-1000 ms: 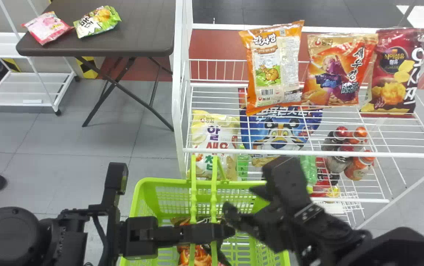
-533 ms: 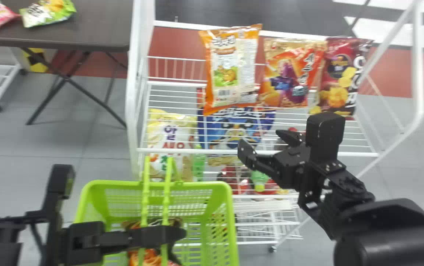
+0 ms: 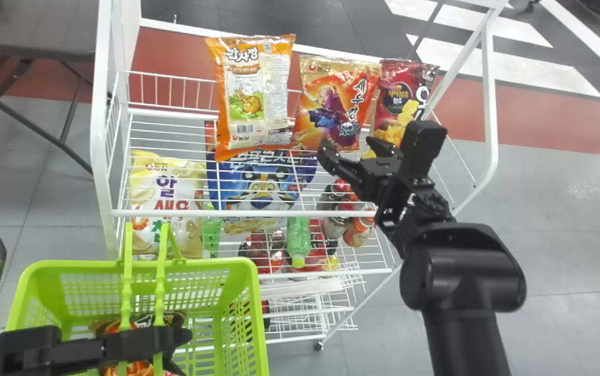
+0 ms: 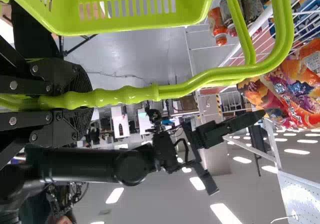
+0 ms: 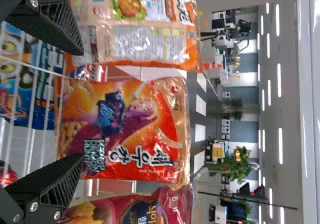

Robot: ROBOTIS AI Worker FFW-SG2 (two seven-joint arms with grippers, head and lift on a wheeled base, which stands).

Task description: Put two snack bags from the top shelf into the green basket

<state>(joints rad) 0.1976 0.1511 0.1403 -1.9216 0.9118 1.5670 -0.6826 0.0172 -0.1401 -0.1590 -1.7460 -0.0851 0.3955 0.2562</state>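
Nearest, the left claw (image 4: 82, 102) is clenching the green basket (image 3: 143, 265) by its handle (image 4: 125, 95). Beyond, the right claw (image 5: 77, 104) is gaping before the middle snack bag (image 3: 331, 99), which is standing on the top shelf (image 3: 247, 213); veering sideways could topple the orange bag (image 3: 253, 89) or red bag (image 3: 396, 99).

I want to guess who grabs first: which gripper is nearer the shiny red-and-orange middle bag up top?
Right: the right gripper is open just in front of that bag. The left gripper is lower and left, on the green plastic basket's handle.
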